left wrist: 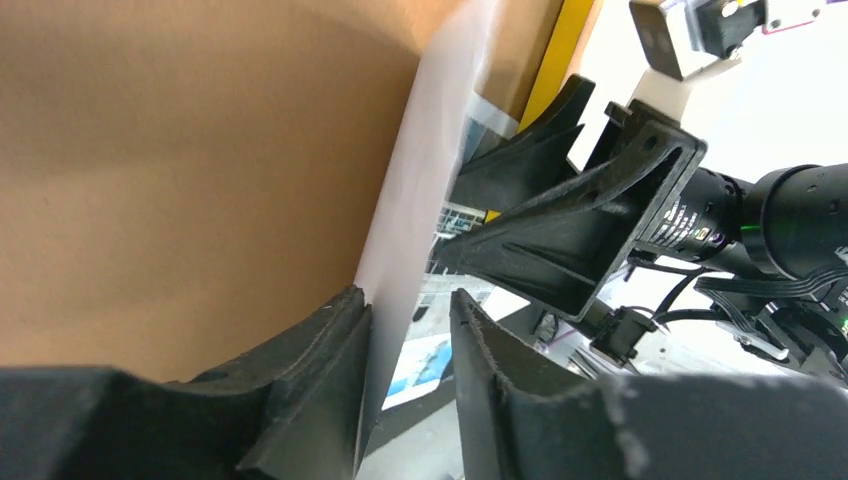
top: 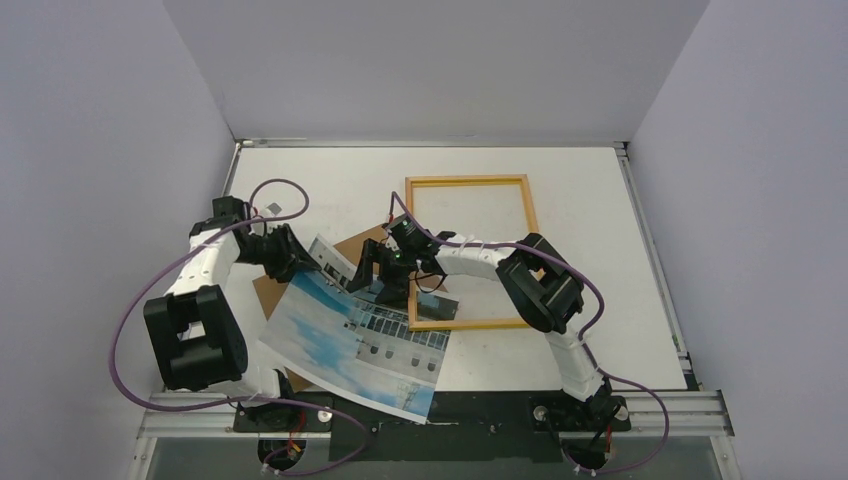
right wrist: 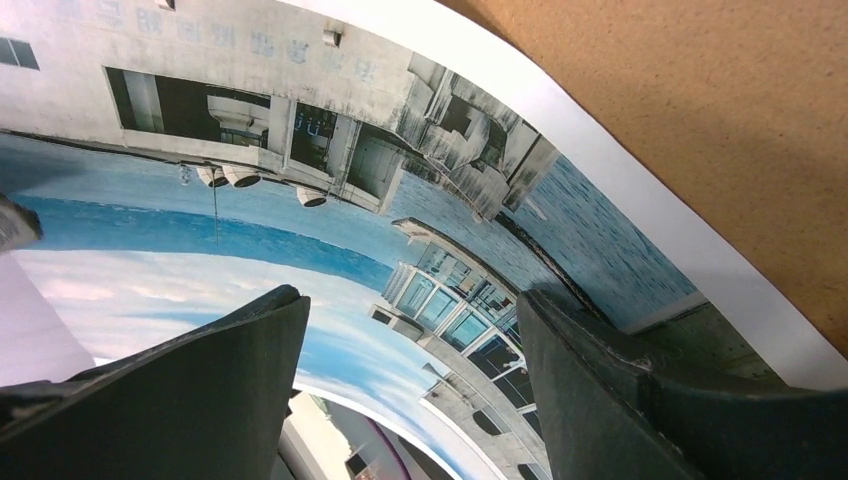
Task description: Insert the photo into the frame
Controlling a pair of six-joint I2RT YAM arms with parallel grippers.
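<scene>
A white tabletop [top: 600, 220] forms the floor of a small three-sided booth. Behind it rises a plain back wall [top: 430, 60], pale grey-white and unmarked. A left wall [top: 90, 150] and a right wall [top: 760, 200], both faintly lavender, flank the tabletop and meet the back wall at clean seams. A thin metal strip [top: 430, 143] runs along the far edge of the tabletop, and a side track [top: 652, 260] follows its right edge. Silver aluminium rails [top: 680, 405] cross the near edge. The light is even and diffuse, casting only soft shadows.
</scene>
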